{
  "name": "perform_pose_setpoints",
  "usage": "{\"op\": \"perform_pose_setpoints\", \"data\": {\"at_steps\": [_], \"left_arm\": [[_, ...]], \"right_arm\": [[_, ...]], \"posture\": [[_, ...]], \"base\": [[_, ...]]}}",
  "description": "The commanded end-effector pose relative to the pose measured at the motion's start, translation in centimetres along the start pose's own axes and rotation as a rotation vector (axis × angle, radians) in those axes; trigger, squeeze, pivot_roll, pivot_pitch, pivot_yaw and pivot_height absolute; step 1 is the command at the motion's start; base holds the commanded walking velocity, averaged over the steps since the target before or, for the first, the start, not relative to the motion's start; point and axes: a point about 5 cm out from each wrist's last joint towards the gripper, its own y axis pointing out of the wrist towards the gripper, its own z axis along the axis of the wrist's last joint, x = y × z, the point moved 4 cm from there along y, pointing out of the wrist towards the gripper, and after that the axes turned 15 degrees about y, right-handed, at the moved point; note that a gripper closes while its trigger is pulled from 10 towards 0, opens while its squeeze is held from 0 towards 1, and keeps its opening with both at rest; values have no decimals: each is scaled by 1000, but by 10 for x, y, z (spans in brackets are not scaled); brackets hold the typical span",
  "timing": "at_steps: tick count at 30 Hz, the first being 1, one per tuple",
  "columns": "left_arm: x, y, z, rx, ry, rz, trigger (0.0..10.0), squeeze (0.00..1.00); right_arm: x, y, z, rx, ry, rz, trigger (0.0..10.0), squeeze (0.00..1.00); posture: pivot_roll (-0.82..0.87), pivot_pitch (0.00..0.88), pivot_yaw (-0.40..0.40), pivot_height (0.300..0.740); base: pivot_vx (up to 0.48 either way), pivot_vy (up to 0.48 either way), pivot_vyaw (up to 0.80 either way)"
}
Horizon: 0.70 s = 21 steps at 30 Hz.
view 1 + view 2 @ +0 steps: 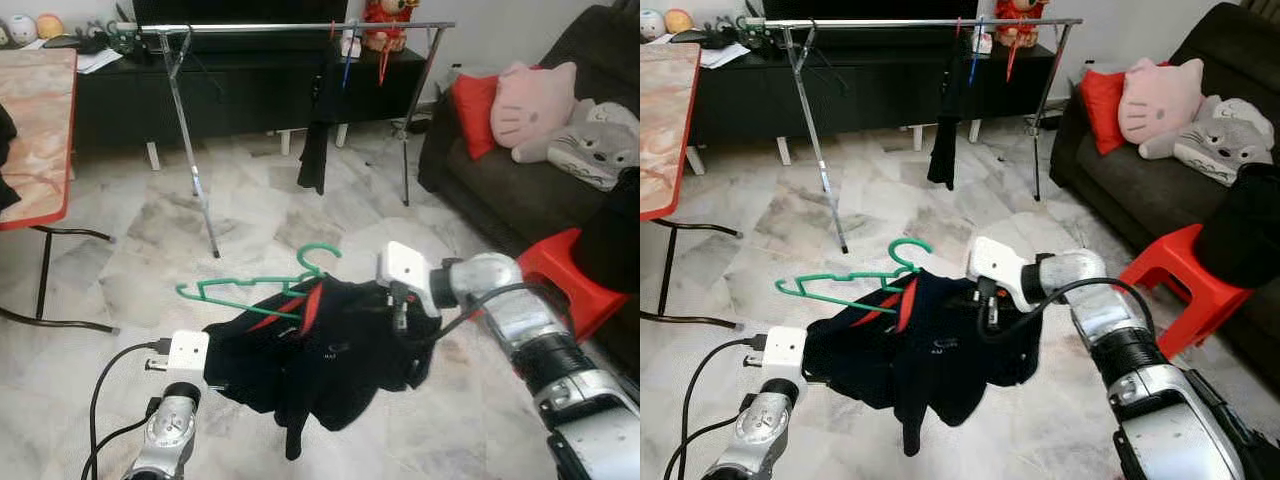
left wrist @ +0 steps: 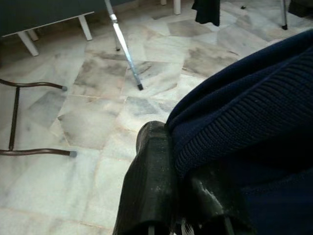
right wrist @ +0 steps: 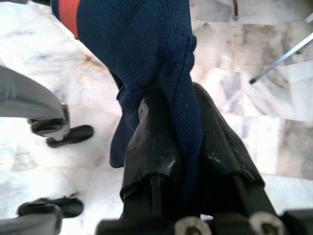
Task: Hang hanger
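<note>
Left eye view: the left end effector [image 1: 212, 372] and right end effector [image 1: 402, 318] hold a dark navy sweater [image 1: 320, 355] stretched between them above the floor, the green hanger [image 1: 255, 290] tucked in its collar, the clothes rack [image 1: 300, 28] well beyond. Left wrist view: fingers [image 2: 151, 181] clamp sweater fabric. Right wrist view: fingers [image 3: 151, 147] pinch a sweater fold.

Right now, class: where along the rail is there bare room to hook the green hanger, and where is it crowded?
The rail is bare from its left leg to the dark hanging garment. Around that garment, hangers crowd it.
</note>
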Motion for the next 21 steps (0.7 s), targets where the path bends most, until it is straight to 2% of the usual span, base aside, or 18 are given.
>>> {"op": "perform_pose_setpoints", "data": {"at_steps": [1,3,4,5,6,7,10,13,14,16,21], "left_arm": [[-4,-5,-15,-65,-16,10,0,0],[-2,-4,-14,-61,-15,-1,0,0],[-1,-4,-13,-57,-14,-13,0,0],[-1,-4,-13,-57,-14,-13,0,0],[0,-4,-12,-53,-13,-18,0,0],[-1,-4,-12,-52,-11,-21,0,0],[-2,-4,-13,-55,-9,-21,0,0],[-5,-4,-14,-58,-4,-19,0,0],[-5,-4,-14,-58,-4,-19,0,0],[-6,-4,-15,-59,-1,-19,0,0],[-6,-4,-14,-58,5,-22,0,0]], "right_arm": [[4,-19,7,47,-4,-14,10000,0],[0,-23,0,9,-9,16,10000,0],[-1,-26,-9,-44,-16,22,10000,0],[-1,-26,-9,-44,-16,22,10000,0],[-1,-30,-17,-97,-25,24,10000,0],[1,-36,-26,-168,-42,15,10000,0],[6,-42,-34,-232,-53,-23,10000,0],[11,-52,-50,-374,-83,-53,10000,0],[11,-52,-50,-374,-83,-53,10000,0],[13,-56,-61,-467,-121,-74,10000,0],[13,-52,-65,-489,-139,-83,10000,0]], "posture": [[-63,0,-112,740],[-62,0,-110,740],[-62,0,-108,740],[-62,0,-108,740],[-65,0,-105,740],[-65,0,-105,740],[-66,0,-102,740],[-67,0,-97,740],[-67,0,-97,740],[-68,0,-95,740],[-64,0,-94,740]], "base": [[0,0,0],[0,0,0],[0,0,0],[0,0,0],[0,0,0],[0,0,0],[0,0,0],[0,0,0],[0,0,0],[0,0,0],[0,0,0]]}}
